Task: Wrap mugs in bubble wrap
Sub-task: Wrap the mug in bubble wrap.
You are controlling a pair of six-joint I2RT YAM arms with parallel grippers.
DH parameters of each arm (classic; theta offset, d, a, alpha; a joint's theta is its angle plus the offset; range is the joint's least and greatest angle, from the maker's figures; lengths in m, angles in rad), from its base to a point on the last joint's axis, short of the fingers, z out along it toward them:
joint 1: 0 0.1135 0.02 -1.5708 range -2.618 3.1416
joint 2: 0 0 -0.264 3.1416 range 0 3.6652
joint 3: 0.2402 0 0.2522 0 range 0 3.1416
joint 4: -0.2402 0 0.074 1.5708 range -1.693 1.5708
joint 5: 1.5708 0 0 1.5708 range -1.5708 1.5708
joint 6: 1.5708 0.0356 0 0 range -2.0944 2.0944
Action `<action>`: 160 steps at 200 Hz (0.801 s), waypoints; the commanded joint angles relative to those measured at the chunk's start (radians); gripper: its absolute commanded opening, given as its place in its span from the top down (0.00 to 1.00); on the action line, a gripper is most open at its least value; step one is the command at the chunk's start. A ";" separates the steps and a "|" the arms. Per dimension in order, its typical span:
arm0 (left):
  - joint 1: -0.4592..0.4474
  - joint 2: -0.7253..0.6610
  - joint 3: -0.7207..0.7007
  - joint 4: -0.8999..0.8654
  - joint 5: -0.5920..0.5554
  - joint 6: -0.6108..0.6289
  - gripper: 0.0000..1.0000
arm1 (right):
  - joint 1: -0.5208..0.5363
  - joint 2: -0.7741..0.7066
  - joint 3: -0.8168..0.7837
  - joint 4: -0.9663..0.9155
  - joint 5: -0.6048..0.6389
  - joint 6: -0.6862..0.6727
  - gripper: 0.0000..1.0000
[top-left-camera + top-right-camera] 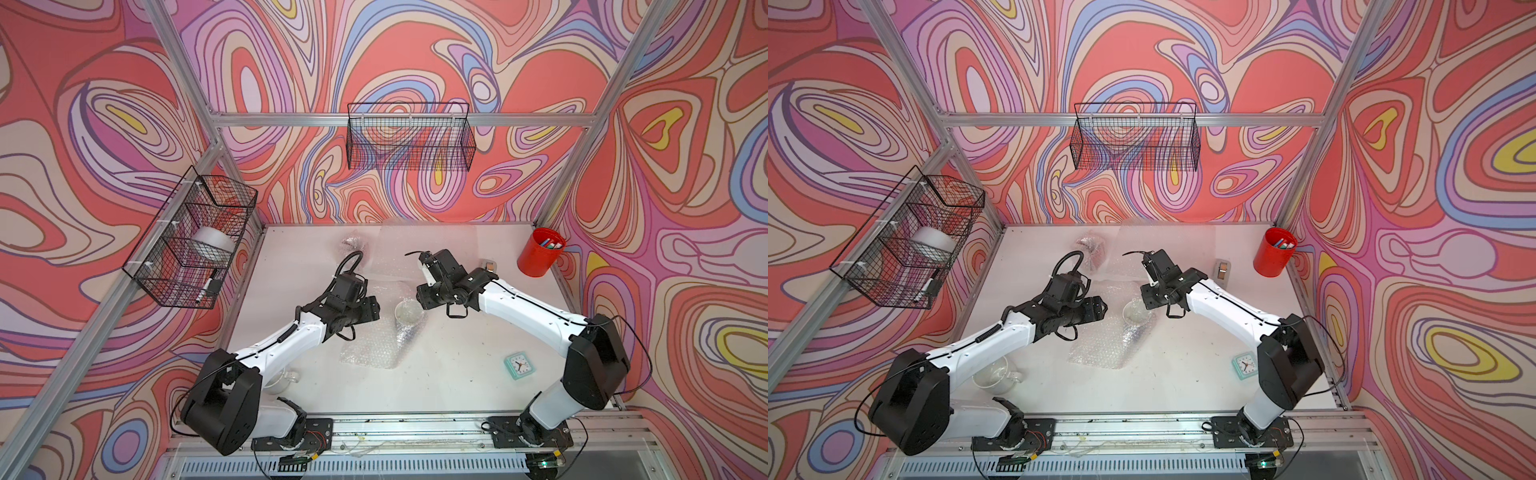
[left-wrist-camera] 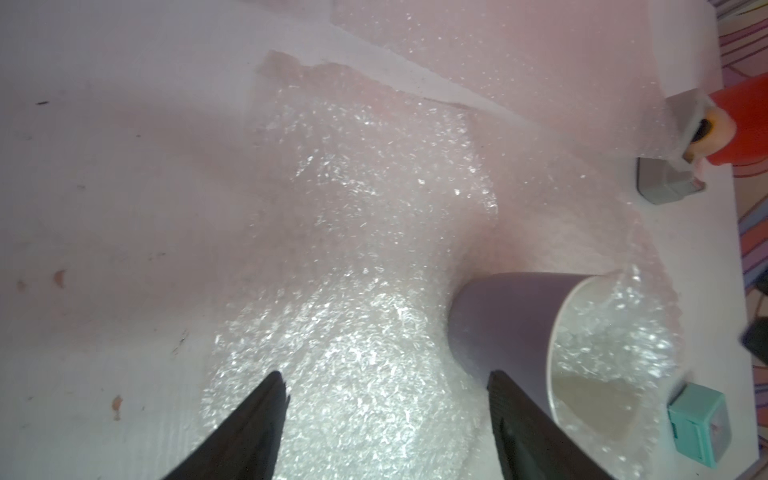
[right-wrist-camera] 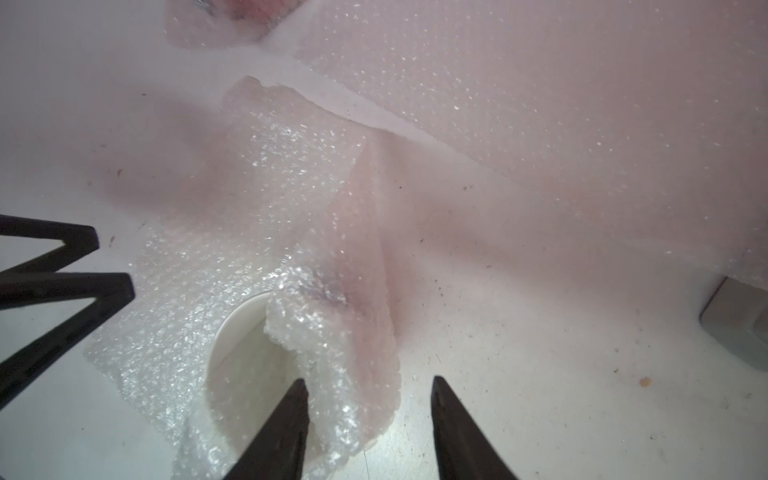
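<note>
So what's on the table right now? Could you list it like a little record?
white mug: upright on a bubble wrap sheet, wrap tucked into its mouth
left gripper: open, above the sheet beside the mug
right gripper: open, astride the wrap flap at the rim
glass mug: unwrapped, near the left arm's base
spare sheet: flat at the back
red pen cup: back right corner
</note>
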 commanded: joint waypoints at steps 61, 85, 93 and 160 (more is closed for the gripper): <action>-0.017 0.052 0.051 0.078 0.062 0.027 0.21 | 0.000 0.107 0.002 -0.022 -0.030 -0.011 0.52; -0.018 0.057 0.042 0.078 0.051 0.021 0.21 | 0.003 0.133 -0.001 -0.034 -0.008 -0.013 0.52; -0.018 0.058 0.044 0.073 0.043 0.021 0.21 | 0.003 0.134 0.002 -0.040 0.006 -0.010 0.52; -0.001 0.079 0.104 -0.062 -0.095 0.036 0.20 | 0.012 0.213 0.003 -0.008 0.008 -0.027 0.59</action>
